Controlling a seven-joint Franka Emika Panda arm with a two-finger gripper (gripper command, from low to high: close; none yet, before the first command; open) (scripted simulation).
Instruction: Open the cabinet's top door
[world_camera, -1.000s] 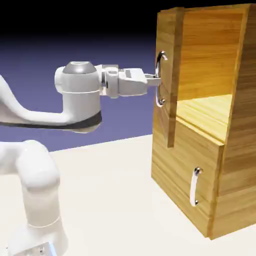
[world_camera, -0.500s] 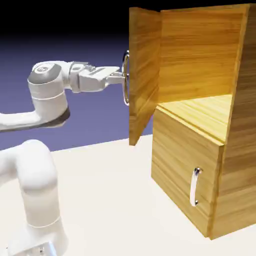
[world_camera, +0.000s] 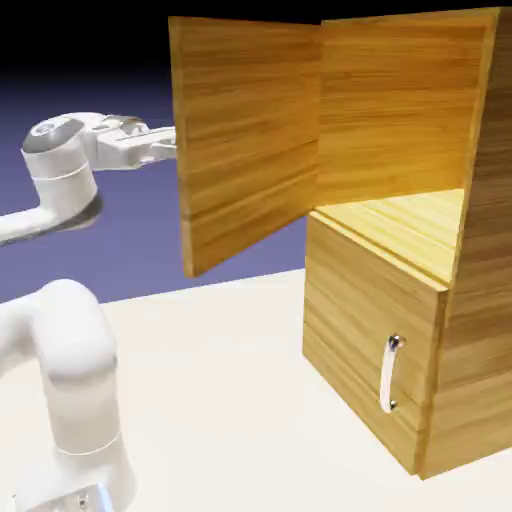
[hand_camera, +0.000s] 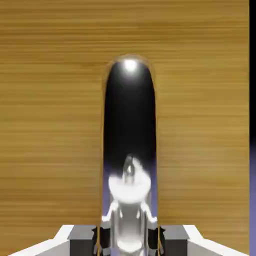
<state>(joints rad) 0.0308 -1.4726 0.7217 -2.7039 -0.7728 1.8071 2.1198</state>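
Beside the cabinet (world_camera: 375, 330), its top door (world_camera: 250, 135) swung wide open, the gripper (hand_camera: 128, 240) is nearly closed, apparently gripping the door's curved silver handle (hand_camera: 129, 125); pulling further could strain the hinge or slip off.

The top door (world_camera: 248, 140) hides my fingertips in the exterior view; its handle (hand_camera: 129, 120) runs off the hand view's bottom edge.

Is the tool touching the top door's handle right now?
Touching: the hand view shows the tool's fingertips against both sides of the shiny handle, with no gap visible; the top door hides this contact in the exterior view.
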